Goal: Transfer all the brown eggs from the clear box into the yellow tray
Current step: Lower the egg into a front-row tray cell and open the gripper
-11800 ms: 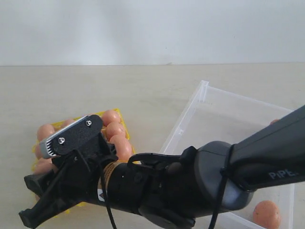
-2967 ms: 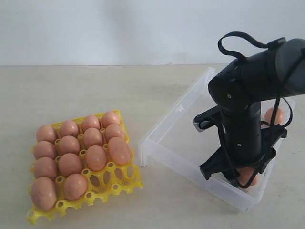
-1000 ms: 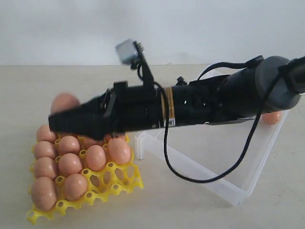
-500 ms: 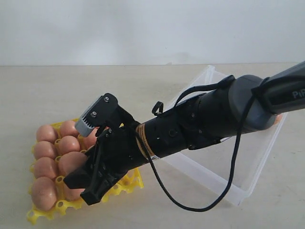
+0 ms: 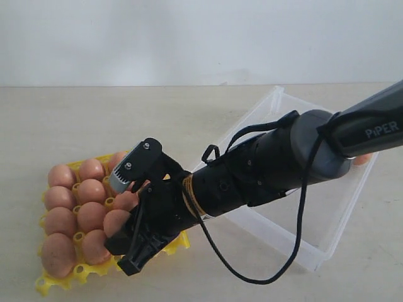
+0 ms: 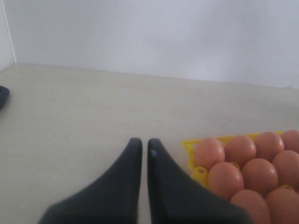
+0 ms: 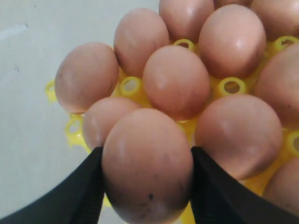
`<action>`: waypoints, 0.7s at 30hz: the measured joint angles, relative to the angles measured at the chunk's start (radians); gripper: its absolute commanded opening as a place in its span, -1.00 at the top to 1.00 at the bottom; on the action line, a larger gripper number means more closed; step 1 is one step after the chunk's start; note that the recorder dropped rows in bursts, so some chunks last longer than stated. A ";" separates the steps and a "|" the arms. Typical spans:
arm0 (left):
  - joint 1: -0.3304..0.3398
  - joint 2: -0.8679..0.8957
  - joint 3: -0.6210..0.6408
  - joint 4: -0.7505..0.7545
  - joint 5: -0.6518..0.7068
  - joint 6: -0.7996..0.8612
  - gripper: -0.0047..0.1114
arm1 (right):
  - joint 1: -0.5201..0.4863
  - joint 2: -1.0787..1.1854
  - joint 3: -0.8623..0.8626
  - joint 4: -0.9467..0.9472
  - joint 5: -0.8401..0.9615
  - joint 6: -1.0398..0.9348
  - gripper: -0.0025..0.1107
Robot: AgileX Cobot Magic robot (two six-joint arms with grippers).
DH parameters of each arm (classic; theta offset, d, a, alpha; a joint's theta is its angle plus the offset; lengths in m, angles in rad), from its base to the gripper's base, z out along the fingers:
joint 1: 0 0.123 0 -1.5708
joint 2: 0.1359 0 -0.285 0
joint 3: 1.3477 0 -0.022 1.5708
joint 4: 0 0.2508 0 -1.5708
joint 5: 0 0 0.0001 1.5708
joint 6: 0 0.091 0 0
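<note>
Pale beige surface [image 5: 94, 119] under a blank white wall [image 5: 189, 38], and we've got plenty of bare room all round the yellow tray [image 5: 60, 283]. Our right end effector [image 7: 147, 186] pinches a brown egg [image 7: 147, 154] just above the tray, right beside the packed eggs [image 5: 63, 176]. A stray egg [image 5: 361, 161] peeks out in the clear box [image 5: 277, 234] behind the arm [image 5: 283, 157]. Left end effector [image 6: 144, 145] is pressed together, empty, over open surface just off the tray's corner.

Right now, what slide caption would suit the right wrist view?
Right gripper holds a brown egg over the egg-filled yellow tray.
</note>
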 measured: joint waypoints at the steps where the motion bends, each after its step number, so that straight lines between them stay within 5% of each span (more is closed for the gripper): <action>1: 0.000 0.000 0.000 0.000 0.000 0.000 0.85 | 0.000 0.002 0.002 -0.003 0.000 0.000 0.96; 13: 0.000 0.000 0.000 0.000 0.000 0.000 0.85 | 0.000 0.004 0.002 -0.004 -0.006 0.023 0.93; 16: 0.000 0.000 0.000 0.000 0.000 0.000 0.85 | 0.000 0.004 0.002 -0.004 -0.013 0.024 0.70; 21: 0.000 0.000 0.000 0.000 0.000 0.000 0.85 | 0.000 0.004 0.002 -0.004 -0.015 0.025 0.04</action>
